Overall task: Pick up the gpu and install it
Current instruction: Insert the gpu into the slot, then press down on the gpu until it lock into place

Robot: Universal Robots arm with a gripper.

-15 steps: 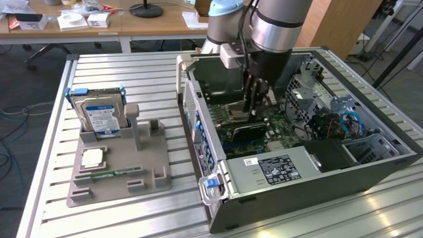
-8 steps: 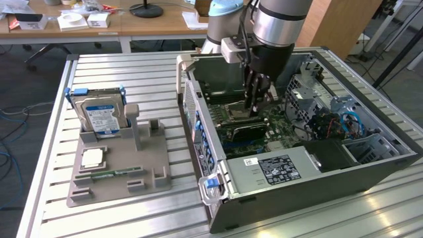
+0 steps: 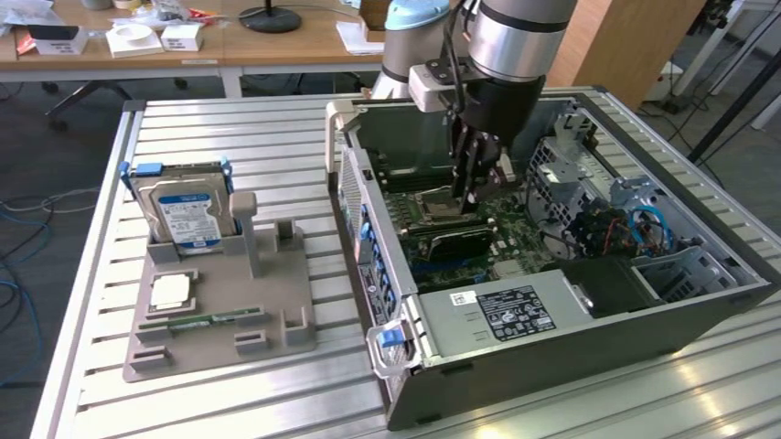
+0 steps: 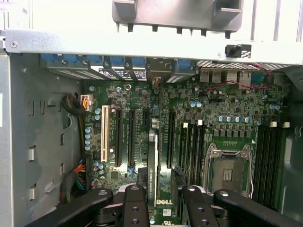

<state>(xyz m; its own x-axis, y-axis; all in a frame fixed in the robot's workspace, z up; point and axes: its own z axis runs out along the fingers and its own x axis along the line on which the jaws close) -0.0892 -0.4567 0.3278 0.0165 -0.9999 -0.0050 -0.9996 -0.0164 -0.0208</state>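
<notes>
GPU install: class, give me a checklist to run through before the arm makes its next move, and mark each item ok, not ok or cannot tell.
1. Computer case lies open, motherboard exposed: ok.
2. Gripper is down inside the case over the board: ok.
3. GPU stands edge-on among the expansion slots, between the jaws: ok.
4. Jaws stand apart, with a gap on each side of the card: ok.
5. Card pressed fully home in its slot: cannot tell.
6. Hard drive sits in its holder on the table, away from the arm: ok.
</notes>
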